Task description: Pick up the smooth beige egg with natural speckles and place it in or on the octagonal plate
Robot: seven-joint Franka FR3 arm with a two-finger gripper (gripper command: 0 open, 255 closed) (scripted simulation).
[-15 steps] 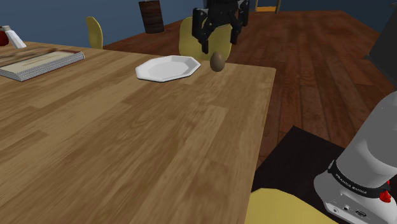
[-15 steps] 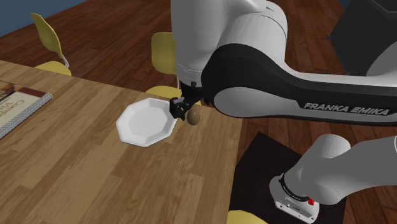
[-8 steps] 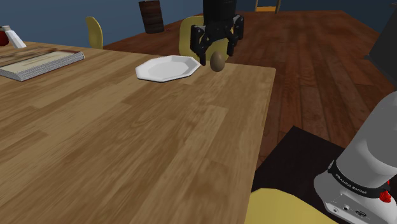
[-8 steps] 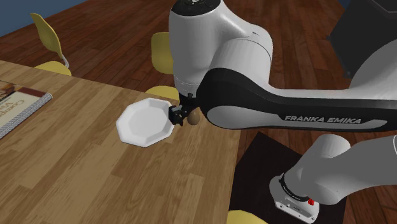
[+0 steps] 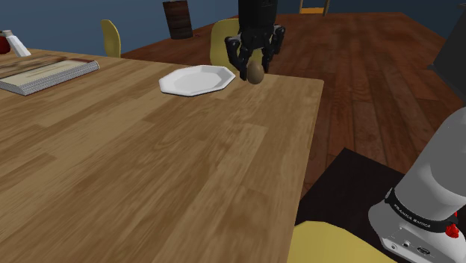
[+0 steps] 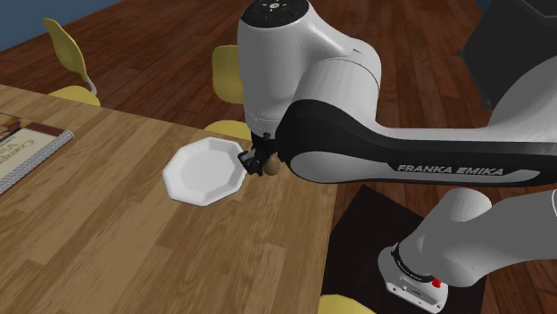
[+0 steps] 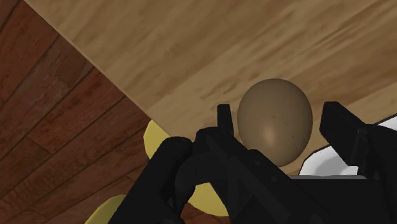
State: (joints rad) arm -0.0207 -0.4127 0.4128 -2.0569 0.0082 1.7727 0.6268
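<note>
The arm (image 6: 308, 62) reaches over the table's (image 5: 149, 164) far edge, and the gripper (image 5: 254, 72) points down around the egg (image 7: 275, 121). Its fingers (image 7: 224, 124) are spread, one on each side, with a thin gap to the shell. The brown speckled egg stands close to that edge, just beside the white plate (image 5: 196, 80); a yellow chair (image 5: 221, 41) stands behind, and a book (image 5: 45, 73) lies well apart, past the plate.

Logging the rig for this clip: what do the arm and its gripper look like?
The arm is white with rounded links and a dark joint band, lettered FRANKA EMIKA in white. Its base carries a small red button. The gripper is all black, with two short fingers.
</note>
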